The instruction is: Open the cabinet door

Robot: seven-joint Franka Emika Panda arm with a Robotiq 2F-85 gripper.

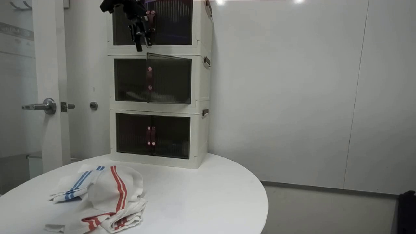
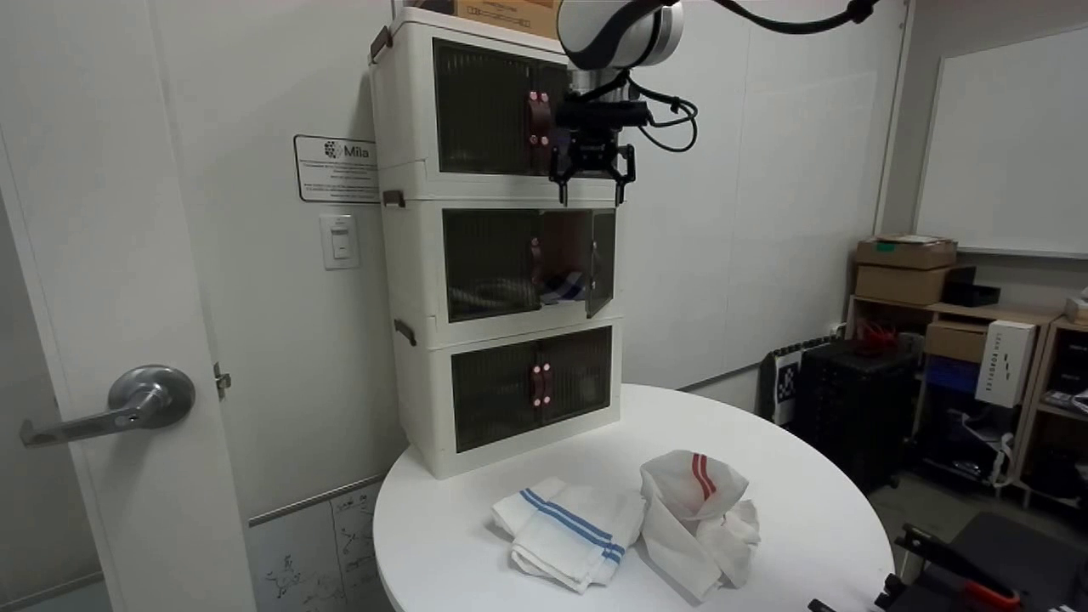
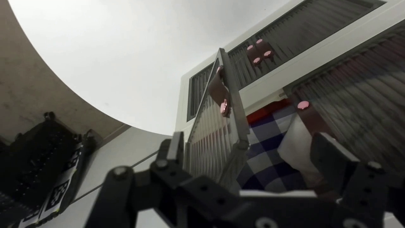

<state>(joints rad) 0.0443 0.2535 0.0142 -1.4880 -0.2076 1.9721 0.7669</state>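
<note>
I hover my gripper [image 2: 592, 202], spread wide and empty, above the middle tier's ajar door [image 2: 603, 257].
Coming down on the door's outer side, I could push it shut; dropping straight, I could hit its top edge and strain it. Around and below the gripper I count one three-tier cabinet [image 2: 412, 263], five more doors [image 2: 495, 393], all apparently closed, one table [image 2: 807, 501] and, on it, two towels [image 2: 569, 535].

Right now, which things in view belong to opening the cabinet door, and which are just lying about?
For the job:
gripper, open
middle-tier cabinet door, partly open

Just lying about:
blue-striped cloth and red-striped cloth, both on the round table
</note>
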